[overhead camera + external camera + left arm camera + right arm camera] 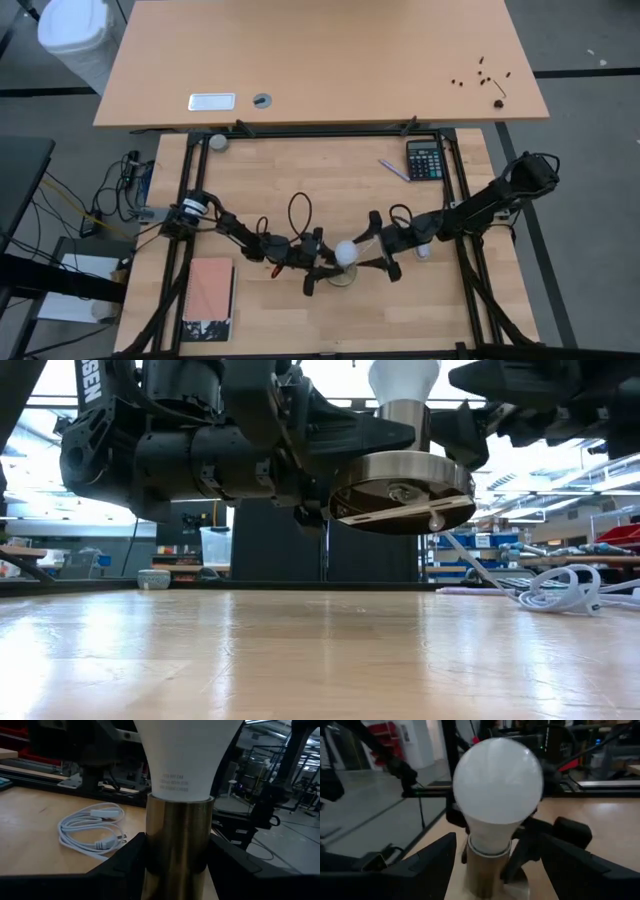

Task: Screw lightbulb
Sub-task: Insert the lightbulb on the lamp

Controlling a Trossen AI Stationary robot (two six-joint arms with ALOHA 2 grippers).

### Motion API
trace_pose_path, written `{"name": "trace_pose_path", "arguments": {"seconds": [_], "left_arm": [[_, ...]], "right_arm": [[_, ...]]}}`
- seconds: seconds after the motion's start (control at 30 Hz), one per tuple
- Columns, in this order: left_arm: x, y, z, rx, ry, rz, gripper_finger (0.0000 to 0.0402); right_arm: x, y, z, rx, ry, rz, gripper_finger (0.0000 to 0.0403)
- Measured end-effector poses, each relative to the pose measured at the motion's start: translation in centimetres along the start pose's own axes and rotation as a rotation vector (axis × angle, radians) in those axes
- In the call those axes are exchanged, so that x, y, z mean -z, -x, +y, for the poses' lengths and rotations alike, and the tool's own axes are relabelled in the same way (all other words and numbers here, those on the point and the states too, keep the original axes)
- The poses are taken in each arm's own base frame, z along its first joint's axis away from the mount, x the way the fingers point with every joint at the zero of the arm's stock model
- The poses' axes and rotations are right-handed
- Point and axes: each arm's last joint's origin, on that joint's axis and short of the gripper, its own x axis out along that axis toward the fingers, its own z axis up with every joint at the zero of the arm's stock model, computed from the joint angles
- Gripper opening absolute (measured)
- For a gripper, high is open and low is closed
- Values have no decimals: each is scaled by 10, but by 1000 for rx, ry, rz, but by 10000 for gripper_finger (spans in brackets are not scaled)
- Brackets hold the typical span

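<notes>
Clamped in the left tool (176, 865) is a brass socket (177, 840), raised off the counter (300, 650); the lightbulb (496, 790) is seated above it, flanked by the right tool (495, 857), fingers apart.

Lightbulb (497, 795): matt white globe, smooth, with faint grey print near its neck. Socket (179, 845): brushed brass-coloured metal sleeve on a polished, reflective metal base disc (402, 490). Table (300, 660): pale wood planks, lightly glossy. Cord (92, 830): smooth white plastic. Gripper fingers (125, 865): matt black plastic.
</notes>
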Motion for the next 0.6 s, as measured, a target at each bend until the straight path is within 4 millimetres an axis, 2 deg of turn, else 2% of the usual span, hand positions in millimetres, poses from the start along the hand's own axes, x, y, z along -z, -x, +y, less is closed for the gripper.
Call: {"name": "trace_pose_path", "arguments": {"seconds": [0.17,0.4,0.6], "left_arm": [[0,0,0,3,-1,1,183],[0,0,2,-17,-6,1,183],[0,0,2,-16,-10,0,183]], "right_arm": [[1,-4,-6,-39,-29,-21,290],[6,-28,-8,-41,5,8,289],[3,-29,-10,-77,3,-27,281]]}}
